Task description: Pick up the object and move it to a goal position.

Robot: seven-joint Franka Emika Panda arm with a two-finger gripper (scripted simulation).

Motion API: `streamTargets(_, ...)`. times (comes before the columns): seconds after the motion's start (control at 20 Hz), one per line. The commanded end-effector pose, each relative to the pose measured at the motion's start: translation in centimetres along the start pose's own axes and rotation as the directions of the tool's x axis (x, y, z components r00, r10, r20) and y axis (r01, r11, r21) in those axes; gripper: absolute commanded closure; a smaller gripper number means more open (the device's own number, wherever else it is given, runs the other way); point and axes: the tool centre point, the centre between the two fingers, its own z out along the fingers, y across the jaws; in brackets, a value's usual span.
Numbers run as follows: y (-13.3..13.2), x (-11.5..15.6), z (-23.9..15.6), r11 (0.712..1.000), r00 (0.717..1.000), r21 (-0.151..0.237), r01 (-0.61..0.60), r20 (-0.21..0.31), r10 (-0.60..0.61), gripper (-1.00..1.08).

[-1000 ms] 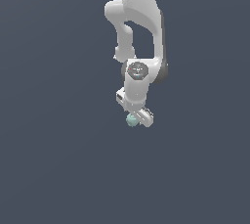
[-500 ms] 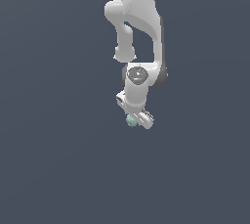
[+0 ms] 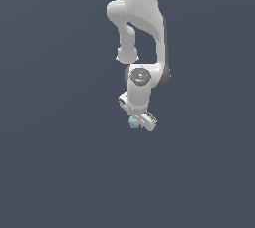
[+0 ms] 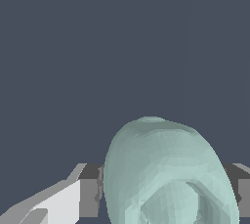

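Observation:
The object (image 3: 133, 122) is a tiny pale teal-green roundish lump held at the tip of the white gripper (image 3: 136, 122), below the arm's wrist in the exterior view. In the wrist view the object (image 4: 166, 169) fills the space between the two fingers, with a white and grey finger (image 4: 73, 196) on one side and a grey pad showing on the other side. The gripper is shut on the object and holds it in the air.
The white Panda arm (image 3: 142, 33) hangs down from the top of the exterior view. Around it there is only a flat dark blue-grey background, with no visible goal marker.
The arm with the object has barely moved. The object stays in the gripper.

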Motion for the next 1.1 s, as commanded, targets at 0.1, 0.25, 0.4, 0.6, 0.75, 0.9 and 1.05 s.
streamTargets(0.1,0.3,-0.3,-0.6,1.0,1.0,0.0,0.0,0.0,0.0,1.08)
streamTargets(0.25,0.7,-0.8,-1.5,1.0,1.0,0.0,0.0,0.0,0.0,1.08)
streamTargets(0.4,1.2,-1.5,-2.7,1.0,1.0,0.0,0.0,0.0,0.0,1.08)
streamTargets(0.6,2.0,-2.4,-4.4,1.0,1.0,0.0,0.0,0.001,0.0,1.08)
streamTargets(0.75,2.3,-2.9,-5.3,1.0,1.0,0.0,0.0,0.001,0.0,1.08)
streamTargets(0.9,2.6,-3.2,-5.8,1.0,1.0,0.0,0.0,0.001,0.0,1.08)
streamTargets(1.05,2.6,-3.3,-6.0,1.0,1.0,0.0,0.0,0.001,0.0,1.08)
